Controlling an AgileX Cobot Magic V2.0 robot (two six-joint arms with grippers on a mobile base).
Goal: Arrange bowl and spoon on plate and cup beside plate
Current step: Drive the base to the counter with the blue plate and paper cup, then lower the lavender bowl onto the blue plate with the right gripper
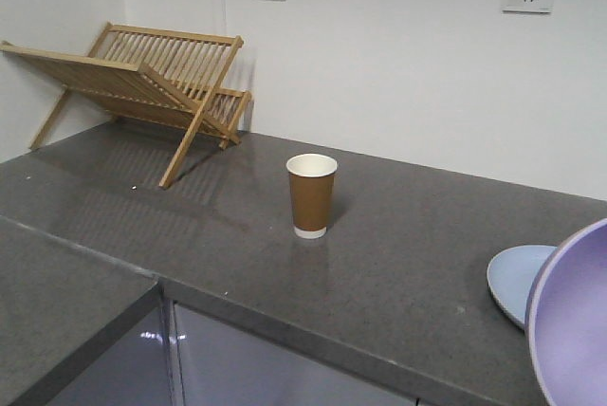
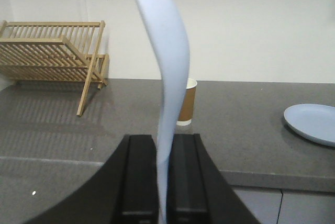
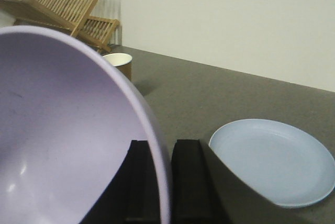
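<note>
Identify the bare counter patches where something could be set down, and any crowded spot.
Bare counter lies between the cup and the plate, and between the cup and the drying rack. The plate itself is empty. Crowded: the rack's corner.

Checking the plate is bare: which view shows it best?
The right wrist view: nearly the whole plate shows, bare. The front view has it half hidden behind the bowl; the left wrist view cuts it at the frame edge.
</note>
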